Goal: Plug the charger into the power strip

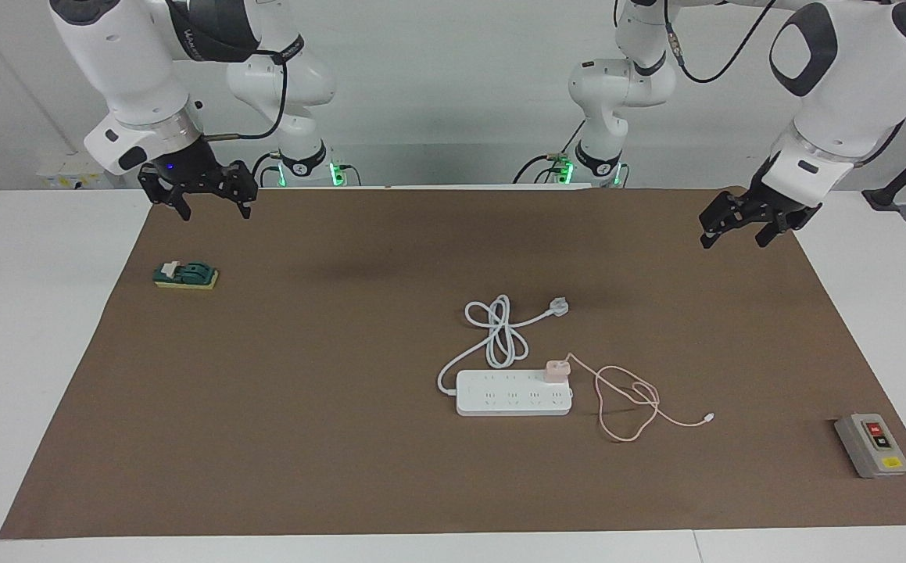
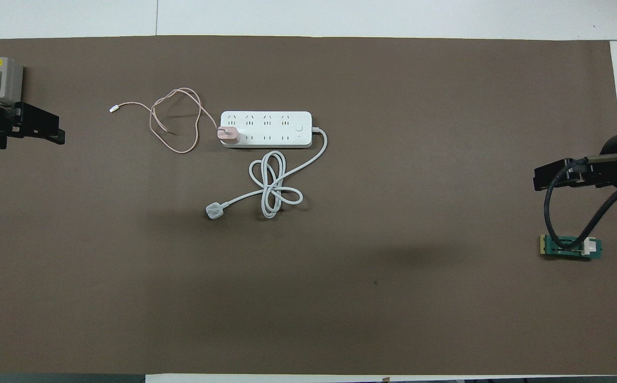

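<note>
- Charger (image 1: 556, 371) sits plugged into the strip (image 1: 513, 403), at its left-arm end; plugging looks done.
- Left jaws (image 1: 738, 225) and right jaws (image 1: 201, 195) hang open, empty, high above the surface's ends.
- Next move: nothing but rest.

A robotics lab is being shown. Two white arms (image 1: 140, 70) are being mounted at the edge of a white table (image 1: 23, 313), with cabling and green indicator lights (image 1: 334, 173) at their bases. A brown mat (image 1: 304, 438) is being used as a work surface, and bare pale walls (image 1: 437, 70) are being seen above it.
</note>
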`<state>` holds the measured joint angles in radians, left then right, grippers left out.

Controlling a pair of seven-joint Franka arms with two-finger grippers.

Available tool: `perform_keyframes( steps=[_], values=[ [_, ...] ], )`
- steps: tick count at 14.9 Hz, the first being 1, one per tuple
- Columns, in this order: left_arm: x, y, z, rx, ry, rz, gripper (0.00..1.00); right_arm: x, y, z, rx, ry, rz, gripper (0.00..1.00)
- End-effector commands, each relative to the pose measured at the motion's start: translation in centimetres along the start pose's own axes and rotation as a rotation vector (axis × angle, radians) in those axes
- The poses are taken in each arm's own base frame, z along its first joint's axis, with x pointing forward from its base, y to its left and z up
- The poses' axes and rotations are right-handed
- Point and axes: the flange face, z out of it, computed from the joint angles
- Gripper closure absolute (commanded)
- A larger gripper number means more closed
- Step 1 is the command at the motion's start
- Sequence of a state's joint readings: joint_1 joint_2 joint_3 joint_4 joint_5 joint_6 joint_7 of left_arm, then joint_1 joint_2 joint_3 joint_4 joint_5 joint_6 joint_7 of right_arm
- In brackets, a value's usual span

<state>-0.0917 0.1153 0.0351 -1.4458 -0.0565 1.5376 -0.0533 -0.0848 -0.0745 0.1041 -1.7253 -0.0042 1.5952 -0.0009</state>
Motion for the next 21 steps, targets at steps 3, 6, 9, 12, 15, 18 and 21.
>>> perform_keyframes(
  steps=[3,6,9,12,15,18,21],
  values=[
    [-1.8,-1.4,-0.8,-0.012,-0.013,-0.067,0.00,-0.2,0.4,-0.3,-0.011,0.005,-0.009,0.00],
    [-1.7,-2.9,-0.8,0.009,-0.011,-0.089,0.00,-0.2,0.4,-0.3,-0.011,0.006,-0.009,0.00],
    [-2.0,-2.7,-0.8,0.012,-0.027,-0.089,0.00,-0.2,0.4,-0.3,-0.011,0.006,-0.007,0.00],
    [-3.1,-1.4,-0.8,0.063,-0.082,-0.054,0.00,-0.2,0.4,-0.3,-0.011,0.006,-0.007,0.00],
    [-4.4,-2.1,-1.7,0.055,-0.070,-0.078,0.00,-0.2,0.4,-0.3,-0.011,0.006,-0.007,0.00],
    [-5.9,-2.5,-2.0,0.052,-0.047,-0.072,0.00,-0.2,0.4,-0.4,-0.009,0.006,-0.009,0.00],
    [-6.3,-2.3,-2.7,0.053,-0.030,-0.069,0.00,-0.2,0.4,-0.3,-0.009,0.005,-0.007,0.00]
  ],
)
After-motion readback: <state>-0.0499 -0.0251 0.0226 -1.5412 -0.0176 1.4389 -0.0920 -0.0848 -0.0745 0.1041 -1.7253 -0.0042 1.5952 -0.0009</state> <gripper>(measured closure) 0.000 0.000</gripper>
